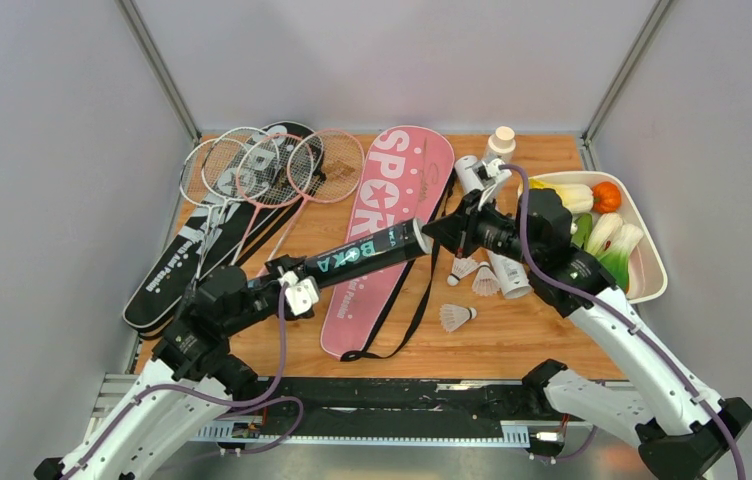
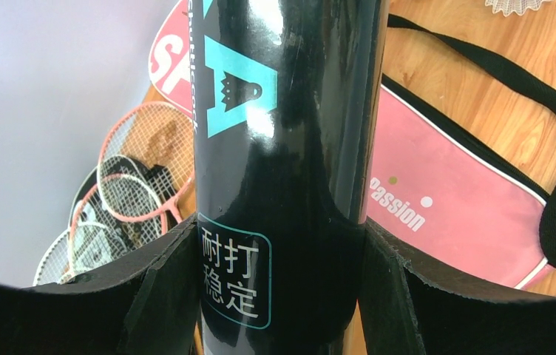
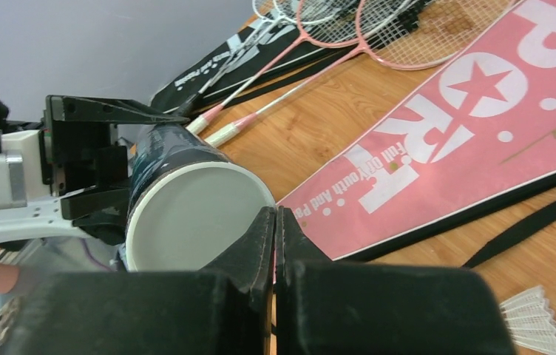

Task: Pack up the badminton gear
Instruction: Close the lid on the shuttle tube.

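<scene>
Two grippers meet one black tube (image 1: 372, 250) above the pink bag (image 1: 404, 175): left gripper (image 1: 300, 285) clamps its near-left end, right gripper (image 1: 439, 233) is pinched closed at its far rim

Two arms share one look. The left arm (image 1: 152, 410) is bolted down at about seven o'clock and the right arm (image 1: 622, 330) at five. Both have glossy white shells on the long links and chunky black housings at the joints. A purple cable (image 1: 280, 340) runs loose along the left one, and a second cable (image 1: 523, 215) curls over the right wrist. A small white block (image 1: 302, 296) sits on the left wrist. The left fingers (image 2: 160, 296) are matte black with rough-cut edges, and the right fingers (image 3: 256, 248) match them.
</scene>
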You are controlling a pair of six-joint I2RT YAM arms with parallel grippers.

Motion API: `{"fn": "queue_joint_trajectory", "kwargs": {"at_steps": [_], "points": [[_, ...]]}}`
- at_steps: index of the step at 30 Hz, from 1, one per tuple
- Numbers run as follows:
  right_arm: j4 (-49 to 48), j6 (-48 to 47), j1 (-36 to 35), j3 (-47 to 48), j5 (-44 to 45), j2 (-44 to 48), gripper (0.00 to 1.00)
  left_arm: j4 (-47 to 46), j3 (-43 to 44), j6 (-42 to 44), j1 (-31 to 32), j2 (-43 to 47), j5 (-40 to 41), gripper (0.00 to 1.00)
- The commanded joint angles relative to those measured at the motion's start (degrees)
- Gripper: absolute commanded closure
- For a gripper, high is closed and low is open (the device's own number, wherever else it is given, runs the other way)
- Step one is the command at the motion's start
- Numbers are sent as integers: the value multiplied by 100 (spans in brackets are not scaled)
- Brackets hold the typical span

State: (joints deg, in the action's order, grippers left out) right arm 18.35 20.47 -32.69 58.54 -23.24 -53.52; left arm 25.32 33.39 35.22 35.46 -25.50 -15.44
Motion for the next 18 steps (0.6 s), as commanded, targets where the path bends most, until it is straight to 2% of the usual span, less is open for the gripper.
{"fn": "queue_joint_trajectory", "kwargs": {"at_steps": [1, 8, 18], "points": [[441, -301, -487, 342, 785, -170, 100, -476, 428, -168, 13, -186, -223, 100], [683, -464, -1321, 544, 1873, -618, 100, -118, 910, -445, 13, -785, -131, 100], [744, -917, -2180, 813, 2749, -1602, 100, 85, 1451, -902, 16, -1414, -153, 100]]}}
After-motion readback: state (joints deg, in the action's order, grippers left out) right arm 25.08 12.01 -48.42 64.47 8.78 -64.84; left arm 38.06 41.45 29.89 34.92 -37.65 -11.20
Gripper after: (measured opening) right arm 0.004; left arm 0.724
